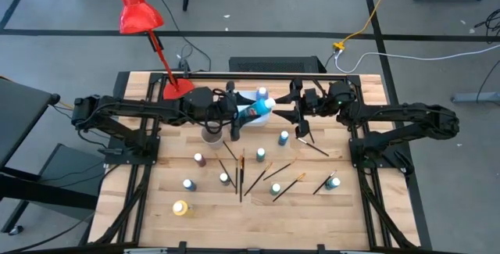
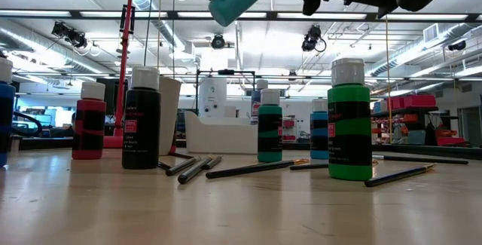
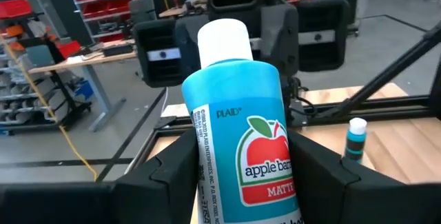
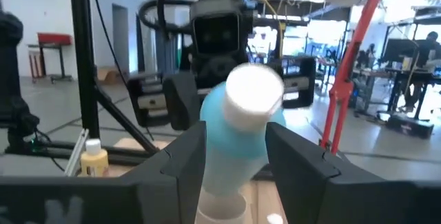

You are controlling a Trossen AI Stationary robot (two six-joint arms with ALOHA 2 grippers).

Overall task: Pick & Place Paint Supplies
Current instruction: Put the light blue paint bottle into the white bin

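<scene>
A blue paint bottle [image 1: 254, 112] with a white cap hangs high over the table's far middle, and my left gripper [image 1: 238, 117] is shut on it. Its cap [image 4: 253, 96] points at my right gripper [image 1: 291, 113], which is open. In the right wrist view the fingers stand on either side of the bottle's cap end [image 4: 234, 138]. Several small bottles, such as the green one [image 2: 349, 120] and the yellow one [image 1: 180, 208], stand upright on the wood. Several thin paintbrushes [image 1: 238, 172] lie flat among them. My left gripper pinches the blue bottle's body [image 3: 200, 148] between its two fingers, one on each side. The fingers are level and come from the table's left, lying along the bottle, whose cap [image 3: 224, 38] points to the right. The bottle is lifted clear and tilted, cap end higher. I cannot tell whether my right gripper touches the bottle.
A red desk lamp [image 1: 139, 12] stands with its base [image 1: 178, 88] at the far left of the table. A clear cup [image 1: 211, 134] sits below my left gripper. The near part of the wooden table [image 1: 258, 223] holds only the yellow bottle.
</scene>
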